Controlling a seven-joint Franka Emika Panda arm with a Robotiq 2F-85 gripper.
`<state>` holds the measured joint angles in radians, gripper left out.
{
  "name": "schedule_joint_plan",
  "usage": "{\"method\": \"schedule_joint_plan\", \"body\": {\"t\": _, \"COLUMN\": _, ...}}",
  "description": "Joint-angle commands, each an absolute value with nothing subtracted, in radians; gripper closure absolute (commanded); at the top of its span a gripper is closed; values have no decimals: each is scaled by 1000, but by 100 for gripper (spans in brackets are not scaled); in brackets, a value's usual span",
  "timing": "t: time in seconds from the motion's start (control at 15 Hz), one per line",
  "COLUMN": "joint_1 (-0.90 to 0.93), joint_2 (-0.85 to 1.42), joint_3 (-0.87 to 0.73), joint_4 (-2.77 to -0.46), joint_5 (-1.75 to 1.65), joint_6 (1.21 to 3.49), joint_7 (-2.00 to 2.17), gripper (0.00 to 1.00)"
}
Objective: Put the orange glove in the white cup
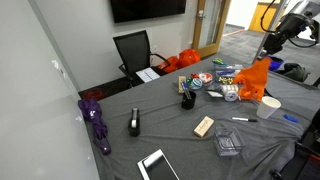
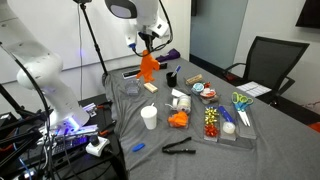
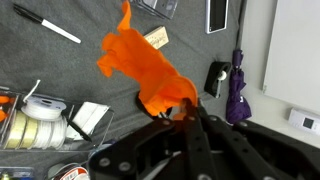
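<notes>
My gripper (image 3: 180,112) is shut on the orange glove (image 3: 145,65), which hangs from the fingertips above the grey table. In both exterior views the glove (image 1: 255,78) (image 2: 149,65) dangles below the gripper (image 1: 268,55) (image 2: 148,42), clear of the tabletop. The white cup (image 1: 270,107) (image 2: 149,118) stands upright on the table near its edge, below and a little beside the glove. The cup does not show in the wrist view.
A purple umbrella (image 1: 97,120) (image 3: 237,85), a black tape dispenser (image 1: 135,123), a tablet (image 1: 158,165), a black pen holder (image 1: 187,97) and a marker (image 3: 47,25) lie on the table. A clear tray of small items (image 2: 225,125) and another orange object (image 2: 178,120) sit near the cup.
</notes>
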<state>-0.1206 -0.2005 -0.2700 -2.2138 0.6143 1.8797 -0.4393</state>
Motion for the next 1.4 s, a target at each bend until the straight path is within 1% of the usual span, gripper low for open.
{"method": "schedule_joint_plan", "body": {"t": 0.0, "joint_1": -150, "joint_2": -161, "joint_3": -294, "joint_4": -2165, "joint_5": 568, "joint_6": 1783, "joint_7": -510, "gripper": 100}}
{"method": "schedule_joint_plan", "body": {"t": 0.2, "joint_1": -165, "joint_2": -144, "joint_3": -317, "joint_4": -2144, "joint_5": 530, "joint_6": 1730, "joint_7": -562, "gripper": 100}}
{"method": "schedule_joint_plan", "body": {"t": 0.53, "joint_1": -188, "joint_2": -112, "joint_3": -334, "joint_4": -2124, "joint_5": 509, "joint_6": 1731, "joint_7": -646, "gripper": 100}}
{"method": "schedule_joint_plan", "body": {"t": 0.87, "joint_1": -212, "joint_2": -67, "joint_3": -336, "joint_4": -2060, "joint_5": 429, "joint_6": 1663, "joint_7": -731, "gripper": 100}}
{"method": "schedule_joint_plan", "body": {"t": 1.0, "joint_1": -213, "joint_2": -93, "joint_3": -322, "joint_4": -2095, "joint_5": 450, "joint_6": 1702, "joint_7": -701, "gripper": 99}}
{"method": "schedule_joint_plan", "body": {"t": 1.33, "joint_1": -214, "joint_2": -84, "joint_3": -321, "joint_4": -2082, "joint_5": 446, "joint_6": 1687, "joint_7": -714, "gripper": 99}}
